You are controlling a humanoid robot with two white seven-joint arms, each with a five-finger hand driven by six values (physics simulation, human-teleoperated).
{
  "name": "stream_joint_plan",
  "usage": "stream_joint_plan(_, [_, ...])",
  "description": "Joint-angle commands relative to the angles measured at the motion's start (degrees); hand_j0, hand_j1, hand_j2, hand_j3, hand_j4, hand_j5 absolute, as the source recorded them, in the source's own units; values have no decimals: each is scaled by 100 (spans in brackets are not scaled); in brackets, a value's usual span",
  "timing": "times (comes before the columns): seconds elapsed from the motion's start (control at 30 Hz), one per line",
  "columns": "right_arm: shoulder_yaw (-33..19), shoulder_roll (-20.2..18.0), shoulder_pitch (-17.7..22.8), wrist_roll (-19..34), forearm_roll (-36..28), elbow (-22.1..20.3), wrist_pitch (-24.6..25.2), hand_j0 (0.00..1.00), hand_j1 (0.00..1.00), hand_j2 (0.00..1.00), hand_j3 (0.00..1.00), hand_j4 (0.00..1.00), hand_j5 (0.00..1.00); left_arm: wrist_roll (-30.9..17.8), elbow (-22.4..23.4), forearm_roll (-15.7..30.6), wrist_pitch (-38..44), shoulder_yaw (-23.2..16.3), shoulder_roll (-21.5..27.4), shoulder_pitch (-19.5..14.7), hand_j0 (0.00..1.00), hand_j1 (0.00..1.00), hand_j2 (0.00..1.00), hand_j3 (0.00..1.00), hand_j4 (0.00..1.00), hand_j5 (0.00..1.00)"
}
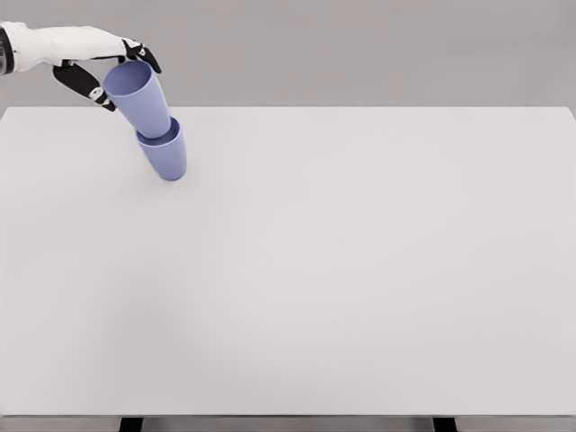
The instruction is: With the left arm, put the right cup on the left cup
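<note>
head view: only one angle here, looking down over a wide table

left hand [108, 67]: comes in from the upper left corner on a white arm, hanging past the table's far left edge, fingers wrapped round the top of the upper cup, dark fingertips [148, 58] over the rim on one side and a dark thumb pad down the other

upper cup [138, 97]: pale blue-purple, tilted with the open mouth leaning up and to the left, bottom end sunk into the mouth of the lower cup, so not yet nested

lower cup [165, 151]: same colour, also tilted the same way, sitting at the far left part of the table close to the back edge, base toward the viewer; can't tell if the base sits flat on the surface or only on an edge

stack: both cups lined up along one slanted line, touching, upper one only partly in

table [360, 270]: plain white top filling most of the frame, grey backdrop behind, two dark leg stubs at the bottom edge

right hand: nowhere in frame
</note>
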Motion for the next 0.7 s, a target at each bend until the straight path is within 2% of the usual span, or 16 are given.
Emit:
stream_joint_plan(0.0, [0, 0, 0, -1, 2, 0, -1, 100, 100, 100, 100, 100, 100, 3, 17, 30, 16, 29, -56, 9, 62, 62, 62, 62, 62, 62])
stream_joint_plan(0.37, [0, 0, 0, -1, 2, 0, -1, 100, 100, 100, 100, 100, 100, 21, 26, 30, 16, 12, -56, 26, 63, 63, 63, 63, 63, 63])
stream_joint_plan(0.43, [0, 0, -9, 8, 2, 0, -1, 100, 100, 100, 100, 100, 100, 100, 26, 30, 16, 12, -56, 35, 69, 69, 69, 69, 69, 69])
stream_joint_plan(0.47, [8, 0, 0, -1, 2, 0, -1, 100, 100, 100, 100, 100, 100, 170, 26, 21, 16, 12, -56, 35, 81, 81, 81, 81, 81, 81])
stream_joint_plan(0.57, [0, 0, -9, -1, 2, 0, -1, 100, 100, 100, 100, 100, 100, 197, 17, -84, 16, 55, -47, 35, 97, 97, 97, 97, 97, 97])
stream_joint_plan(0.6, [0, 0, -9, -1, 2, 0, -1, 100, 100, 100, 100, 100, 100, 197, 17, -120, 16, 64, -39, 35, 100, 100, 100, 100, 100, 100])
stream_joint_plan(0.67, [0, 0, 0, 8, 2, 0, -1, 100, 100, 100, 100, 100, 100, 205, 17, -120, 16, 64, -21, 44, 100, 100, 100, 100, 100, 100])
